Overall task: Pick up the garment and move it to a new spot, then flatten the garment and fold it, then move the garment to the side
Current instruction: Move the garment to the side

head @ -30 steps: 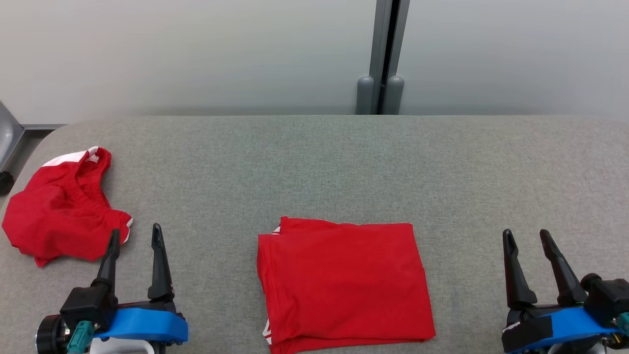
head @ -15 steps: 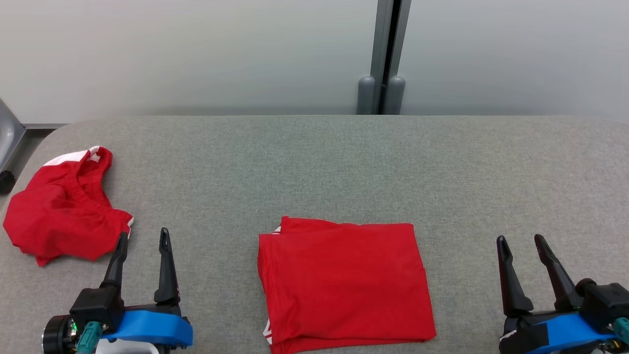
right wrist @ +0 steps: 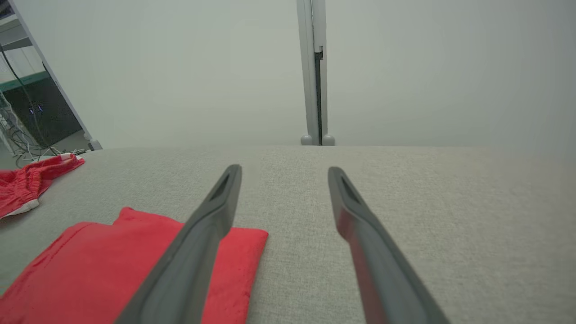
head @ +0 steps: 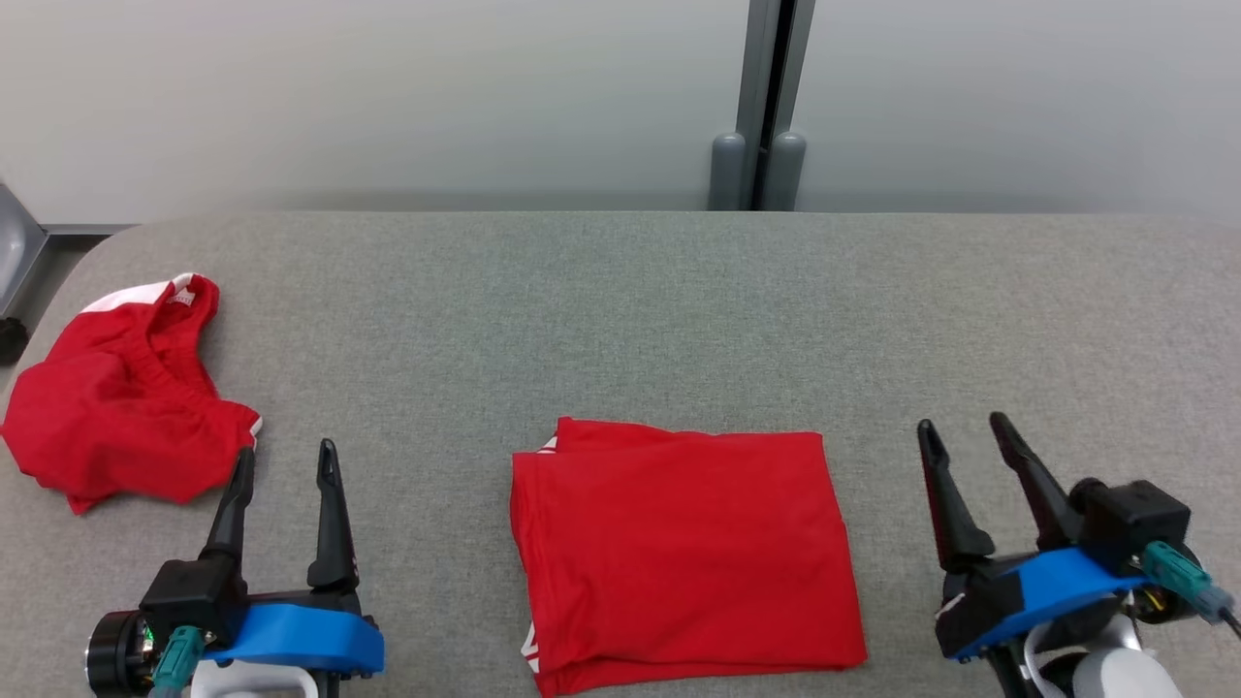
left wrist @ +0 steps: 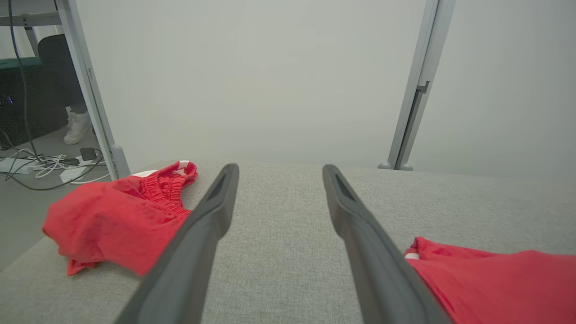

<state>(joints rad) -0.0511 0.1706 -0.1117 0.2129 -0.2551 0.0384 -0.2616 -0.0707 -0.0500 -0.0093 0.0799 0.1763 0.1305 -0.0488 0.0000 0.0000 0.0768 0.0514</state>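
We record that the left wrist view takes in the floor beyond the table's 9 o'clock edge. There lie a tangle of white and dark cables (left wrist: 45,162) and a person's white shoe (left wrist: 77,128), past a slim grey frame leg (left wrist: 90,99). The head view gives the full layout from above, with both grippers. The right wrist view shows the vertical grey post (right wrist: 312,72) head-on at 12 o'clock, against the pale wall.

On the grey woven fabric tabletop (head: 620,310), a crumpled red garment with an elastic waistband and white trim (head: 121,397) lies at 9 o'clock, near the rounded corner. The folded red cloth garment (head: 684,557) lies at 6 o'clock, close to the near edge and well apart from the crumpled one. It is a flat, roughly square stack. Layered edges show along its 9 o'clock side, with slivers of white at its 11 and 7 o'clock corners.

The left gripper (head: 287,448) sits at 8 o'clock, between the two garments. Its fingers point to 12 o'clock, spread wide and holding nothing, and one fingertip stands just beside the crumpled garment's hem. The right gripper (head: 960,421) sits at 4 o'clock, apart from the folded garment. Its fingers lean toward 11 o'clock, likewise spread wide and empty. Neither gripper touches the tabletop.
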